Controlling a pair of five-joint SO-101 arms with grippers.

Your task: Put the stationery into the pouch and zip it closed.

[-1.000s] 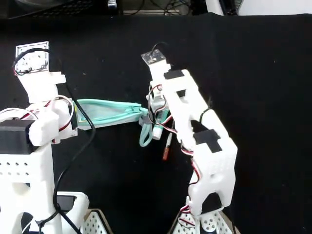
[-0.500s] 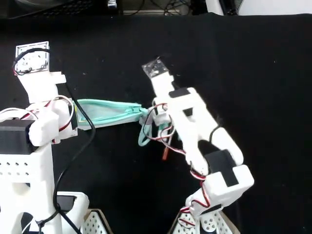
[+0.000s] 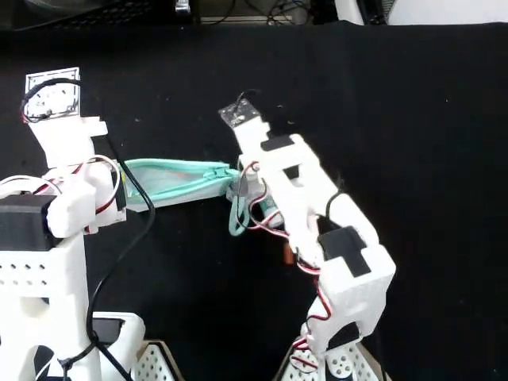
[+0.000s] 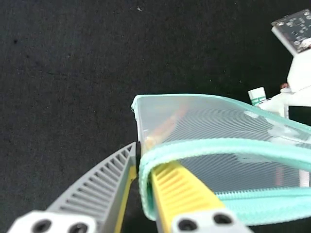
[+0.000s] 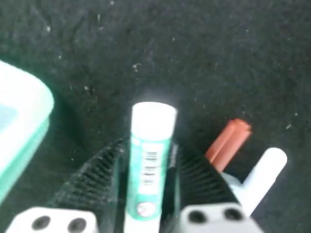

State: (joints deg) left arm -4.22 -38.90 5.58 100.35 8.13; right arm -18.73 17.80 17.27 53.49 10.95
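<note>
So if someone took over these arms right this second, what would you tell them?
Left gripper is shut on one end of the pouch.
Right gripper is shut on a white-and-green tube, near the pouch's other end.
Done: something orange shows inside the pouch.
To do: the tube goes in, then the red pen lying on the black cloth, then the zip.
</note>
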